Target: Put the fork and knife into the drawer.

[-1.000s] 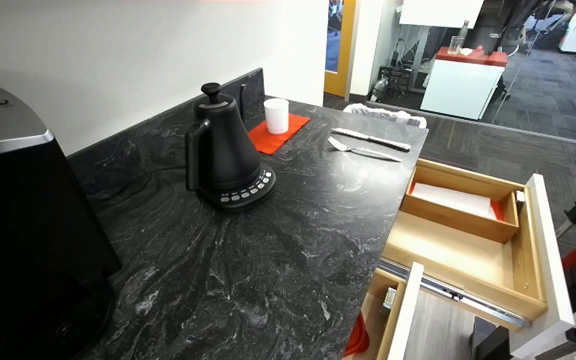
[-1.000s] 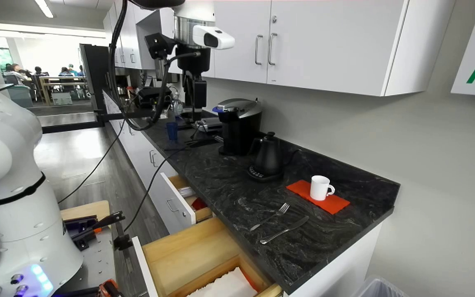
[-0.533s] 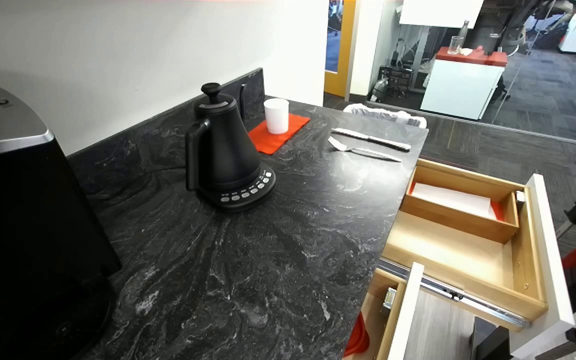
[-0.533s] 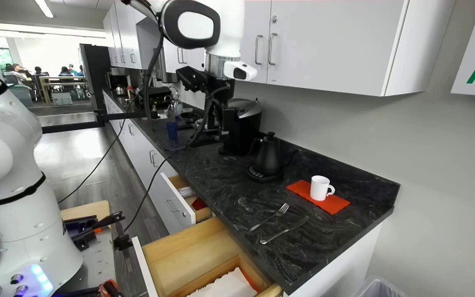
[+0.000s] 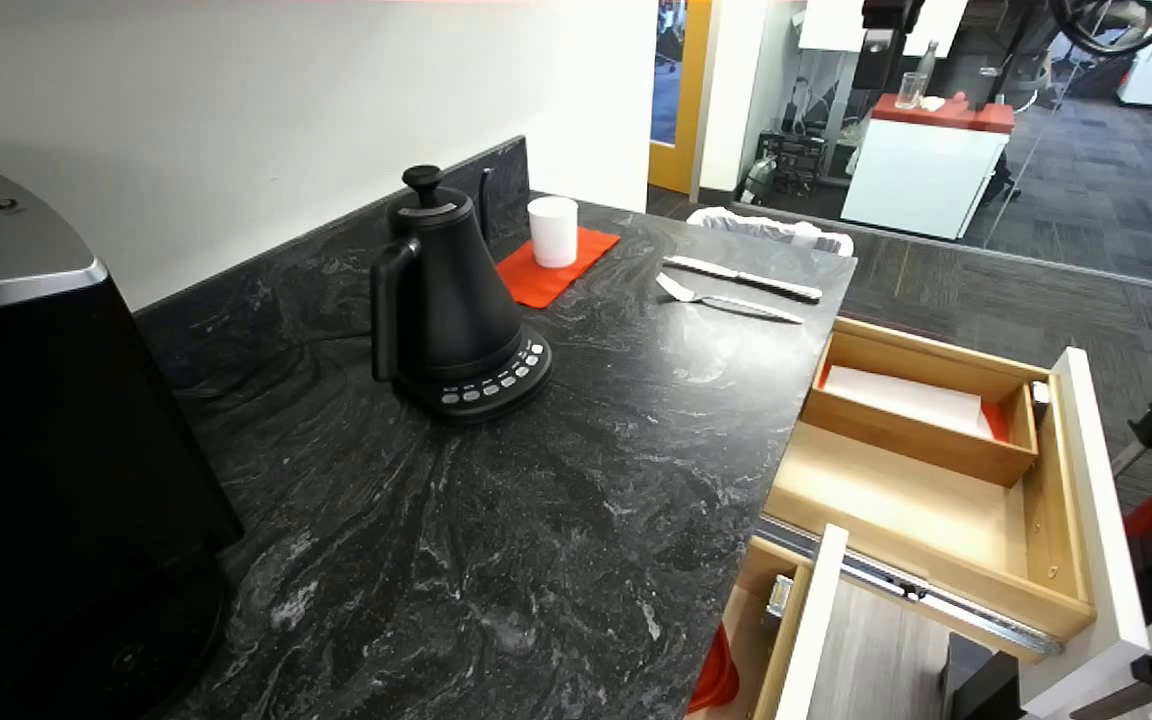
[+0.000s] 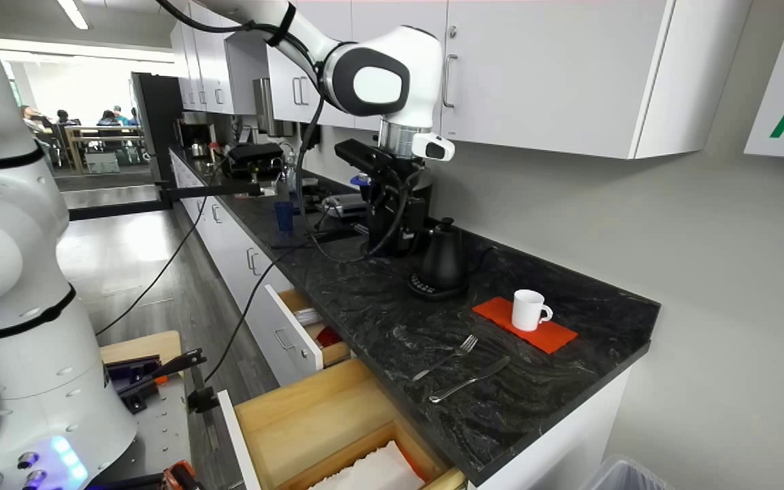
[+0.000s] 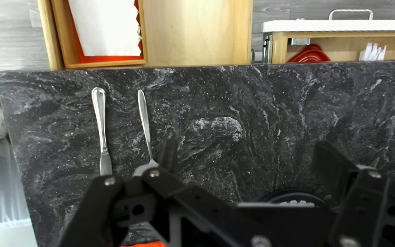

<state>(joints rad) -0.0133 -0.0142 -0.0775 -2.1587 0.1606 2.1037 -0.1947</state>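
Observation:
The fork (image 5: 736,305) and the knife (image 5: 744,279) lie side by side on the dark counter, in both exterior views. In the wrist view the fork (image 7: 144,115) and the knife (image 7: 99,109) have their handles toward the drawer; the fork's head and the knife's blade end are partly hidden behind the gripper. The wooden drawer (image 5: 911,495) is pulled out below the counter edge; it shows at the top of the wrist view (image 7: 197,31). My gripper (image 7: 247,156) is open and empty above the counter. One finger (image 7: 169,154) appears beside the fork's neck.
A black kettle (image 6: 444,258) stands near the wall. A white mug (image 6: 527,310) stands on a red napkin (image 6: 559,335). A divided-off compartment of the drawer holds white paper (image 7: 106,27). A narrower drawer (image 6: 297,337) is also pulled out. A coffee machine (image 5: 56,400) stands beside the kettle.
The arm and gripper have moved right and lower in an exterior view, toward the kettle. Part of the arm now shows at the top of an exterior view. The cutlery and drawer have not moved.

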